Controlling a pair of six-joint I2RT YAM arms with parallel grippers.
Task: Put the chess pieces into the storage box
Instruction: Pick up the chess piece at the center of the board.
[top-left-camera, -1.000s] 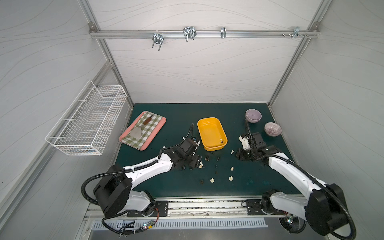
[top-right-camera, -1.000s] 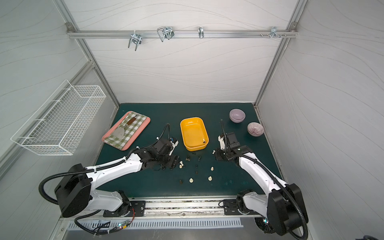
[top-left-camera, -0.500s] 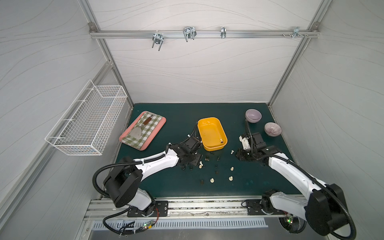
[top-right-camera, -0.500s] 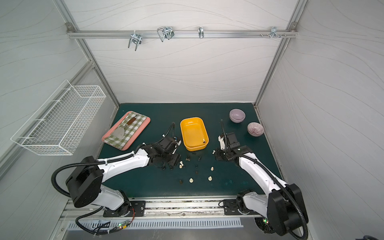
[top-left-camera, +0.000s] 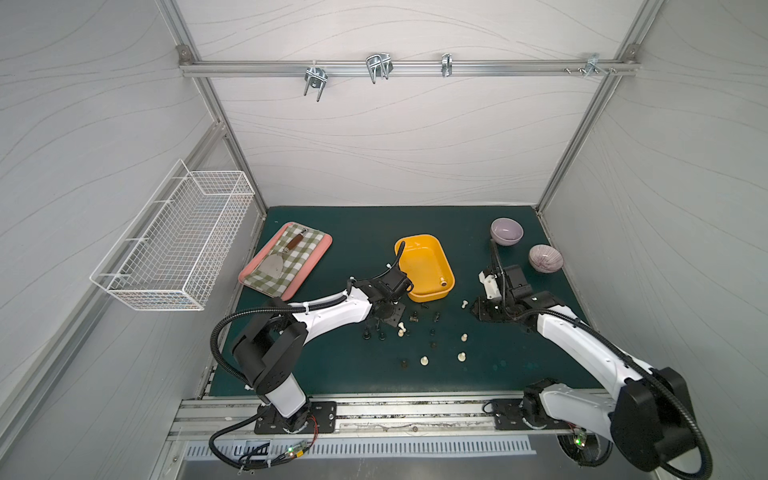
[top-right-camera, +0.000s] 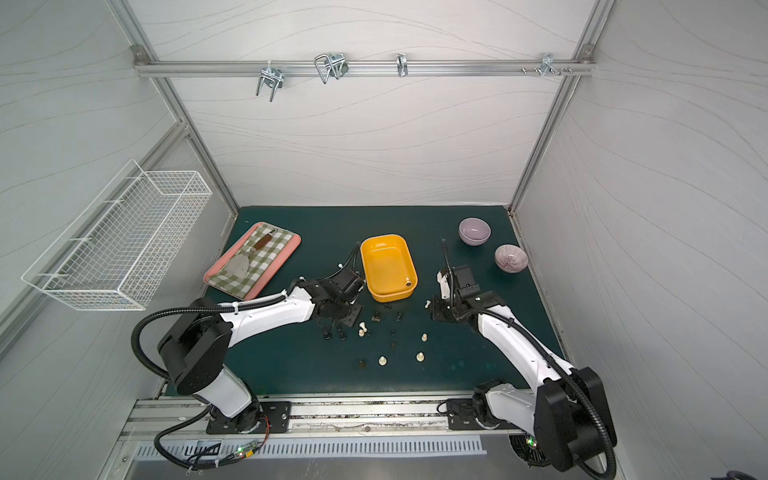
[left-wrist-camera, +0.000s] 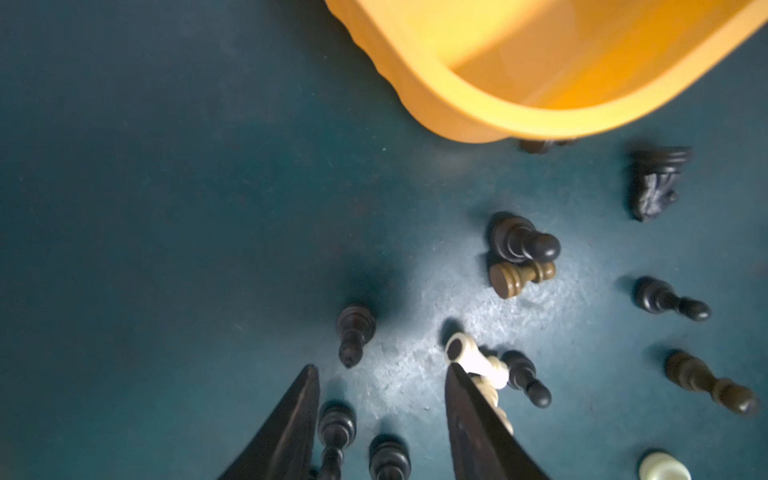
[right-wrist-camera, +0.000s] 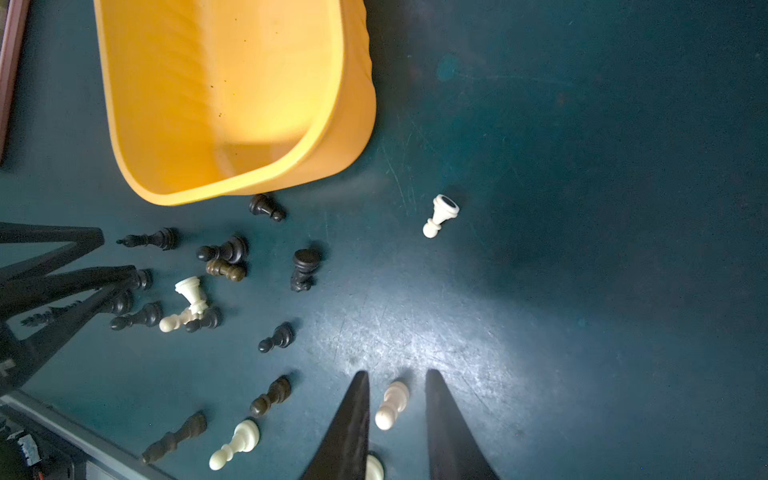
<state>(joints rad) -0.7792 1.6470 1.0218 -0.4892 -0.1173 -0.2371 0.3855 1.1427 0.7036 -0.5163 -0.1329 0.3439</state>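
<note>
left gripper (left-wrist-camera: 381, 368) – black tapered fingers apart, clamping nothing, over small dark chess pieces (left-wrist-camera: 353, 332) near shallow yellow plastic storage box (left-wrist-camera: 519, 120). right gripper (right-wrist-camera: 397, 371) narrowly apart – straddling cream pawn (right-wrist-camera: 390, 405), not touching.

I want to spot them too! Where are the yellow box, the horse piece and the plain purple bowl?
Yellow box (top-left-camera: 422, 261): in a top view, on its bare floor.
Horse piece (left-wrist-camera: 654, 185): left wrist view, on its body.
Plain purple bowl (top-left-camera: 506, 229): in a top view, on its inside.
</note>
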